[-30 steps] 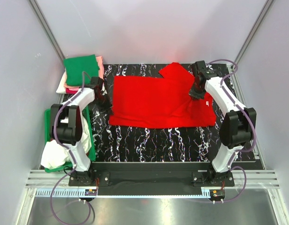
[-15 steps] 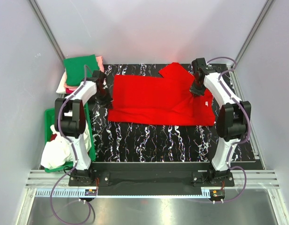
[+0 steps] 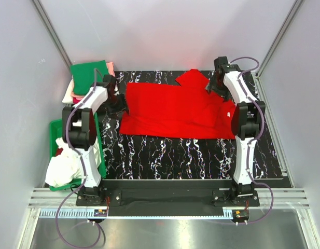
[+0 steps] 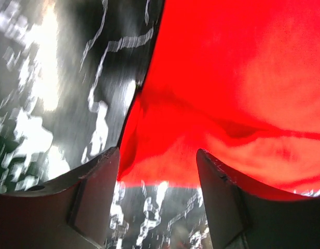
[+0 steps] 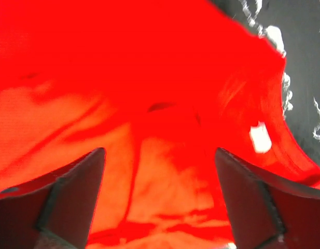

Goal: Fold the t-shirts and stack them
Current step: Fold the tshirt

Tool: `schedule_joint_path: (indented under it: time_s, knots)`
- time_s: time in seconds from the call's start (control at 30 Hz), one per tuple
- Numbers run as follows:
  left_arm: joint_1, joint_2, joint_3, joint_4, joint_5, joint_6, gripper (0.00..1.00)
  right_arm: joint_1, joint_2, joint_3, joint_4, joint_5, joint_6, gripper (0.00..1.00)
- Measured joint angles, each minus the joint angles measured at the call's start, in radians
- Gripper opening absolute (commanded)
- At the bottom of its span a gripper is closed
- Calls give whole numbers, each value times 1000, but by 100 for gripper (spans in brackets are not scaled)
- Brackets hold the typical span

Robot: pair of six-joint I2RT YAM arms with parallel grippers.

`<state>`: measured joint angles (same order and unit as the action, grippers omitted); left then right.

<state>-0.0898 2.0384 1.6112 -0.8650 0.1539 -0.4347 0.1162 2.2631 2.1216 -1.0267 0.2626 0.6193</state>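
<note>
A bright red t-shirt (image 3: 175, 111) lies spread flat on the black marbled table (image 3: 165, 155), one sleeve pointing to the far edge. My left gripper (image 3: 121, 101) stands open at the shirt's left edge. In the left wrist view the left gripper (image 4: 157, 152) straddles the red shirt (image 4: 227, 78) hem with nothing clamped. My right gripper (image 3: 213, 86) is open over the shirt's far right part. In the right wrist view the right gripper (image 5: 160, 150) has only loose red cloth (image 5: 149, 78) below it. Folded t-shirts are stacked at the far left, a green one (image 3: 89, 77) on top of pink (image 3: 111, 69) and white (image 3: 68, 96).
A green plastic bin (image 3: 55, 130) stands along the table's left side beside the left arm, with white cloth (image 3: 64, 168) hanging out of it. Grey walls and metal frame rails close in the table on both sides.
Both grippers have gone from shut to open and let go of the red shirt. Both arms have shifted toward the far edge. The shirt now lies loose on the table.
</note>
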Motion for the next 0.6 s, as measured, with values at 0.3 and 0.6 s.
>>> schedule_joint_path:
  time_s: [0.3,0.6]
  knots:
    - [-7,-345,-327,82,-12,-20,70,-139,-90,-285,77,-28,5,98]
    - [-8,-352,-513,200,0,-76,74,-247,-631,-970,243,-175,33,94]
